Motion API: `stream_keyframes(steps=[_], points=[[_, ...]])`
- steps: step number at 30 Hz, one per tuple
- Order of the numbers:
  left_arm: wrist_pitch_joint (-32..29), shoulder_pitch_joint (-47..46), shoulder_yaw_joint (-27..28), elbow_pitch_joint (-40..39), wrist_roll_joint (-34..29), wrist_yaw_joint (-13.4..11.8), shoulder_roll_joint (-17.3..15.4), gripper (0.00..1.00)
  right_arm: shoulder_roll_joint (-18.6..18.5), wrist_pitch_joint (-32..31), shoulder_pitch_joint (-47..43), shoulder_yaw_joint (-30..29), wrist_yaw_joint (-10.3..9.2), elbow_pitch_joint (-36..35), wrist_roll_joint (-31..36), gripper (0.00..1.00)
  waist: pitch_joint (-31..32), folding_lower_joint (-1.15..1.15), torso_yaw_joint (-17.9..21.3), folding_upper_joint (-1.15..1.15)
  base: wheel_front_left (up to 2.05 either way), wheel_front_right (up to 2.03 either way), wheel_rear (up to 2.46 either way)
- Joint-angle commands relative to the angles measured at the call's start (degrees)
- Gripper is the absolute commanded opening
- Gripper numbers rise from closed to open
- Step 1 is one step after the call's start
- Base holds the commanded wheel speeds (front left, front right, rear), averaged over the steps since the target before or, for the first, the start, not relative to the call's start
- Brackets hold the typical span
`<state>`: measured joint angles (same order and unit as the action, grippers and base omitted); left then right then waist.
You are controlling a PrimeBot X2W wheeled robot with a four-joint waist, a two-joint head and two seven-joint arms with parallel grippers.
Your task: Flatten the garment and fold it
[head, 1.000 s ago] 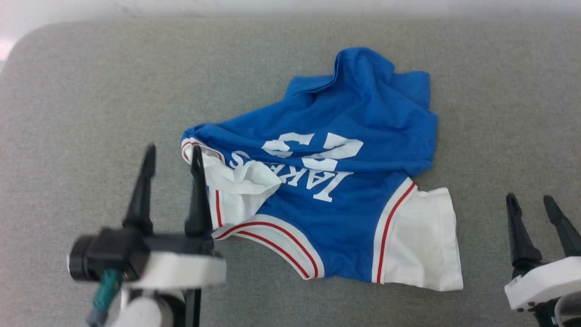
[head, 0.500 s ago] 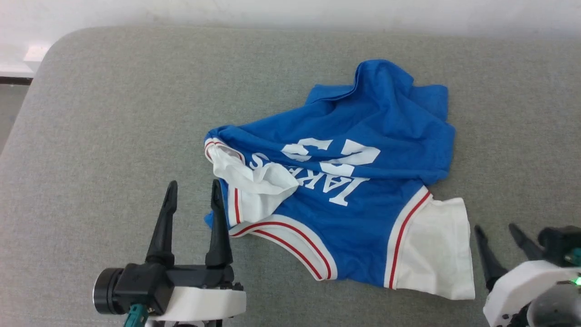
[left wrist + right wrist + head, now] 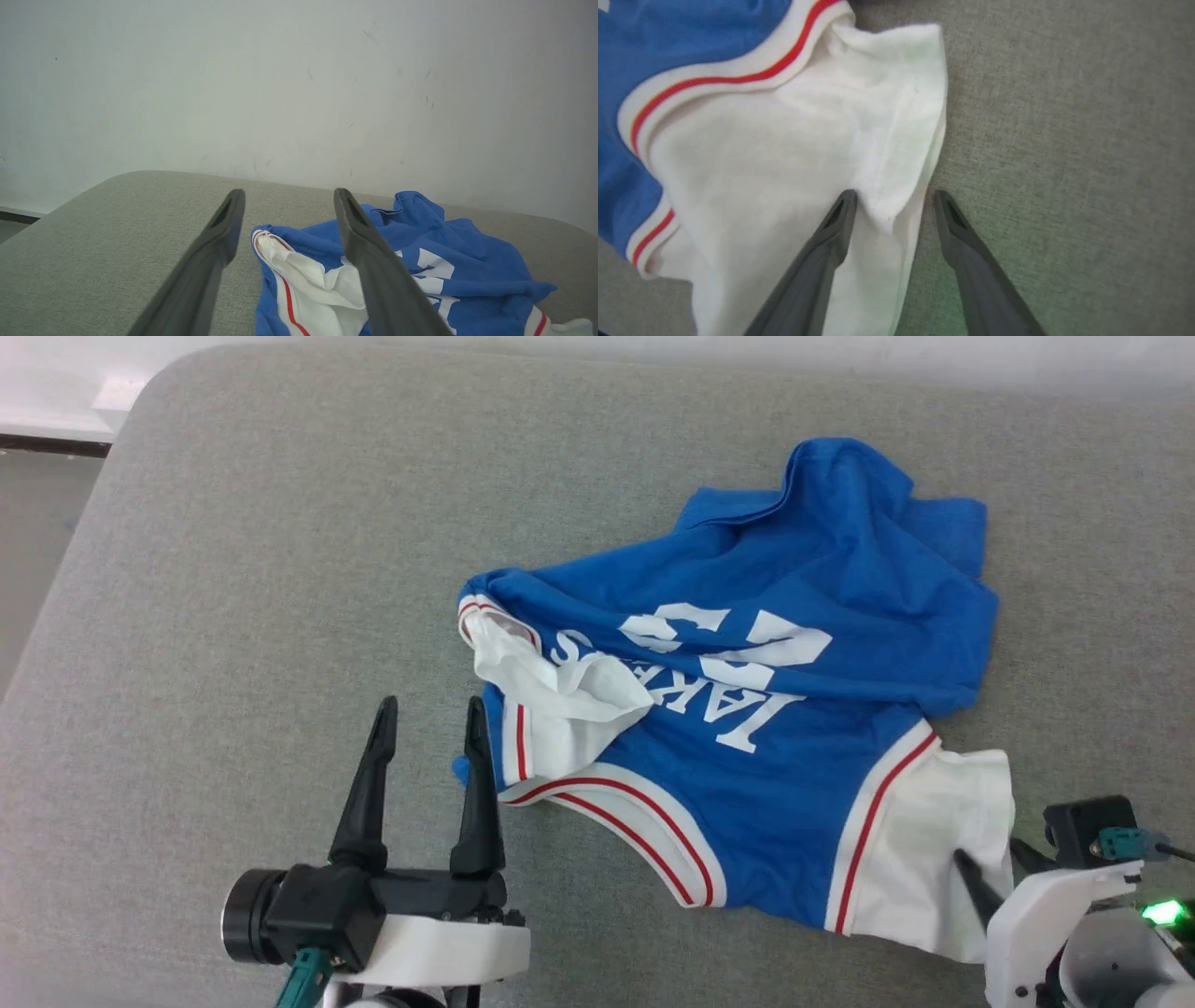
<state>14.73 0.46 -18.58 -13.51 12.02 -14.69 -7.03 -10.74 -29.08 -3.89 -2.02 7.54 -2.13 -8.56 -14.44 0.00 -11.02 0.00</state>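
Head view: the whole frame has slid, but that's my head turning, not the cloth. The garment (image 3: 747,607) lies crumpled on the grey cushion (image 3: 233,569), right of the frame's centre, lettering upside down to me, far end bunched.

Real change: my right gripper (image 3: 994,863) was well apart from the shirt a second ago, out on bare cushion. Now it's come in onto the right sleeve (image 3: 934,831). Right wrist view confirms it. The right gripper (image 3: 895,196) stands with jaws apart, one finger on the white cloth, the other on the cushion just past the hem, a raised ridge of the right sleeve (image 3: 794,140) between them. Not pinched yet, nothing held. The gap looks just a touch narrower than before.

My left gripper (image 3: 429,705) has backed off slightly toward me. Earlier its tip overlapped the left sleeve (image 3: 560,709), now it sits just beside it. Fully spread, empty. In the left wrist view the left gripper (image 3: 289,196) is off the cushion, aimed over that folded-over white sleeve.

Meaning, as I judge it: flattening hasn't started. The right side is set for a grab on the sleeve edge. The left still needs its own hold before any spreading pull. Risk: thin jersey slips out if I close on too little cloth.
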Motion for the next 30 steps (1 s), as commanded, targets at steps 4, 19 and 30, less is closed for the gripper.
stream_keyframes(steps=[4,19,30], points=[[0.27,-0.64,1.12,0.89,-0.99,1.10,0.89,1.00,-0.23,2.37,3.06,0.72,-0.05,1.11,-1.81,0.00,0.04,0.00,0.67,0.00,0.00,0.00,0.00],[0.27,-1.26,1.61,3.33,-1.50,4.63,3.25,1.00,-13.98,3.30,7.09,-19.40,-0.05,2.80,-0.56,0.02,-0.17,0.00,2.82,0.00,0.00,0.00,0.00],[0.27,-0.44,1.51,5.69,-2.21,6.04,3.65,1.00,-7.19,17.24,9.53,-19.23,-0.05,2.45,0.12,1.00,1.53,0.00,3.37,0.00,0.00,0.00,0.00]])
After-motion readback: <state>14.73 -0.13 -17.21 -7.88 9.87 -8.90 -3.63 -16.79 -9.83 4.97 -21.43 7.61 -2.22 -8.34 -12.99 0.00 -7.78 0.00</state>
